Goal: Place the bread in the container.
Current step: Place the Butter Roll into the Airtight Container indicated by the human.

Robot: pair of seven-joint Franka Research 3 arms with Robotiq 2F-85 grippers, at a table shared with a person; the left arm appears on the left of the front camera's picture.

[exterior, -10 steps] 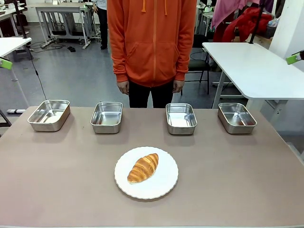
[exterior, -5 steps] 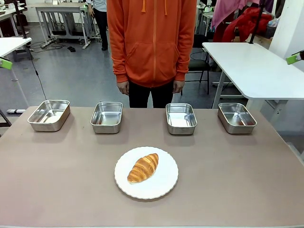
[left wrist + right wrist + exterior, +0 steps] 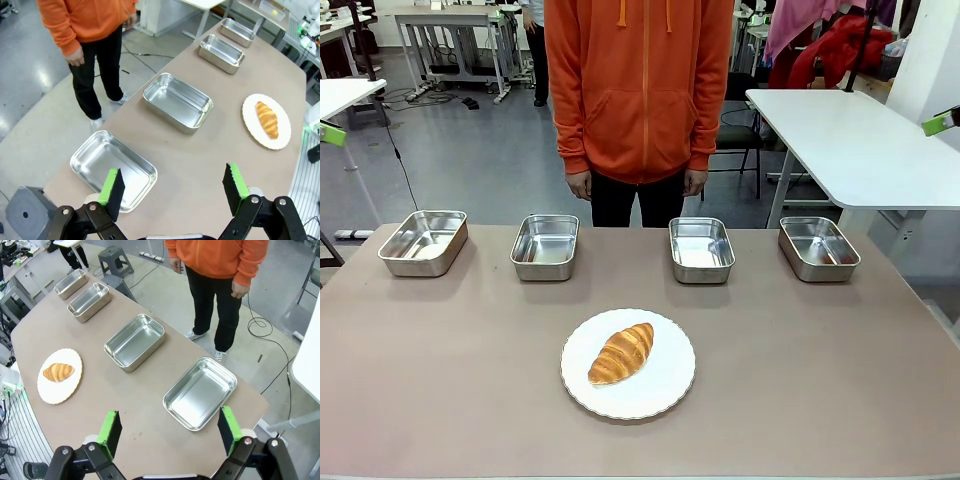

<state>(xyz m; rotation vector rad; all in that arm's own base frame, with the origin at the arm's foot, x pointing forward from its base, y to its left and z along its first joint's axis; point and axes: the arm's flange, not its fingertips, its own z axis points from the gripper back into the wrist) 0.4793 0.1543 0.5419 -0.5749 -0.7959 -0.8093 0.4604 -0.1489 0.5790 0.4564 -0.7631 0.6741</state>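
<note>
Golden-brown, ridged crescent croissant [image 3: 621,353] lies on a round white plate [image 3: 665,390] at the near middle of the brown table [image 3: 840,380]. In the front view its long axis slants from near-left to far-right. Beyond the plate and well apart from it, I log four shiny, shallow rectangular stainless-steel pans in one row along the far edge: leftmost pan [image 3: 422,242], second pan [image 3: 544,247], third pan [image 3: 701,249], rightmost pan [image 3: 818,248]. All four are empty and look alike, so I cannot tell which one the task means. The plate sits opposite the gap between the second pan and the third pan. A person in an orange hooded top [image 3: 640,90] stands at the far side, a hand [image 3: 579,184] hanging at each hip, clear of the table. Left tool [image 3: 172,175]: fingers spread wide, green pads facing each other, nothing between them. It hovers high over the table's left end, above the leftmost pan. Right tool [image 3: 168,416]: likewise spread wide and empty, hovering high over the table's right end near the rightmost pan.
</note>
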